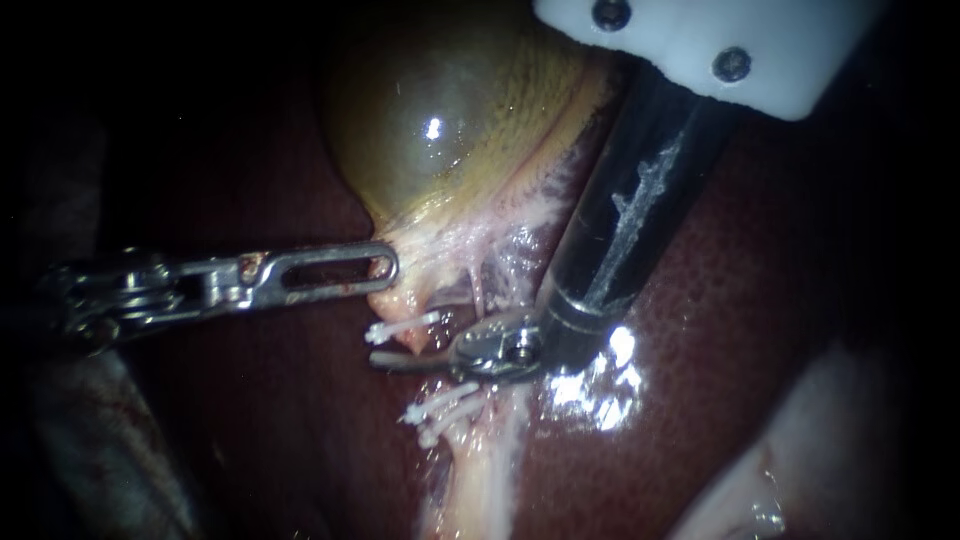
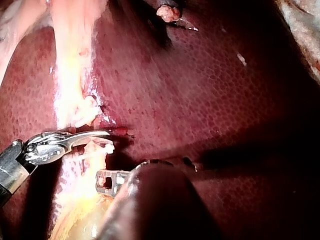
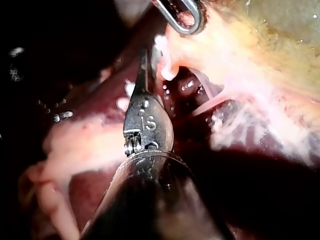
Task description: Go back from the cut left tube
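- right instrument (image 1: pixel 392 361): its two slim blades are pressed together with nothing between them, pointing toward the view's left.
- cut left tube (image 1: pixel 413 342): the blades lie in the gap between its two ends. The upper stump sits just above the blades and the lower end just below them.
- upper clip (image 1: pixel 400 329): white, across the stump and close over the blades.
- lower clips (image 1: pixel 440 405): white, on the lower end, near the blades' underside.
- left instrument (image 1: pixel 384 268): its slotted jaws pinch the pale neck of the gallbladder (image 1: pixel 440 110), just above the stump.
- liver (image 1: pixel 720 330): dark red, under the right instrument's shaft.
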